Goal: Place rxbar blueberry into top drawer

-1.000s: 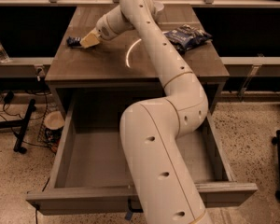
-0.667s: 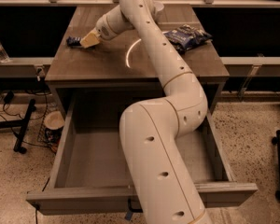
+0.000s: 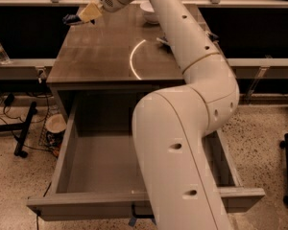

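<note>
One gripper [image 3: 82, 17] over table [image 3: 105, 56] far-left corner; one rxbar blueberry [image 3: 70, 19]; one top drawer [image 3: 101, 164]

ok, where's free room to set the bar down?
Top drawer: bare floor between its left wall and the arm. Tabletop front-left also free. Crowded at the back by the bowl. Hand holds the rxbar blueberry at back-left corner.

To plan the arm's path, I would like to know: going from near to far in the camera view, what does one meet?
Open top drawer → table → gripper, at the table's far left edge, shut on the rxbar blueberry. The white bowl looks about equally far, so I leave it unordered.
</note>
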Tool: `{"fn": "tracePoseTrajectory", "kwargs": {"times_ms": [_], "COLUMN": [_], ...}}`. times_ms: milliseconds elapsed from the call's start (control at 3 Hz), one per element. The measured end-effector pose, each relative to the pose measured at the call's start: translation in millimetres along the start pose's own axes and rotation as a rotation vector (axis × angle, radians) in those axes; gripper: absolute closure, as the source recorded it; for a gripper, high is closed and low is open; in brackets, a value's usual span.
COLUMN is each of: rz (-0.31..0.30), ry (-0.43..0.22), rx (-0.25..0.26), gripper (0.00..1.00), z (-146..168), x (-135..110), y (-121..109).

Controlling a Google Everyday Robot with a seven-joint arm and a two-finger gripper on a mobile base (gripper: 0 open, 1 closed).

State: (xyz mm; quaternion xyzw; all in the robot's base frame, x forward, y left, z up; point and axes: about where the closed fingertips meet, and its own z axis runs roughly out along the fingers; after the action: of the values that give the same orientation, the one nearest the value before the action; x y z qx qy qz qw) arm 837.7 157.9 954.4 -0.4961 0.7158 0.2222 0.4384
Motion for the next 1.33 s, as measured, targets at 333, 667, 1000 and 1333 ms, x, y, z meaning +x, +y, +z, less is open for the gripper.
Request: {"fn": "tracePoseTrajectory", "kwargs": {"times_ms": [333, 667, 1000, 1333], "rz": [0.029, 0.05, 0.029, 0.048], "ry": [-0.044, -0.187, -0.344, -0.365], "rx": [0.097, 0.227, 0.296, 0.314], "gripper": [1.0, 1.0, 1.0, 1.0], "z": [-63.2, -164.3, -251.5, -257.4], "x": [-33.9, -76.9, -115.9, -103.8], "y": [-3.0, 2.0, 41.6, 49.8]}}
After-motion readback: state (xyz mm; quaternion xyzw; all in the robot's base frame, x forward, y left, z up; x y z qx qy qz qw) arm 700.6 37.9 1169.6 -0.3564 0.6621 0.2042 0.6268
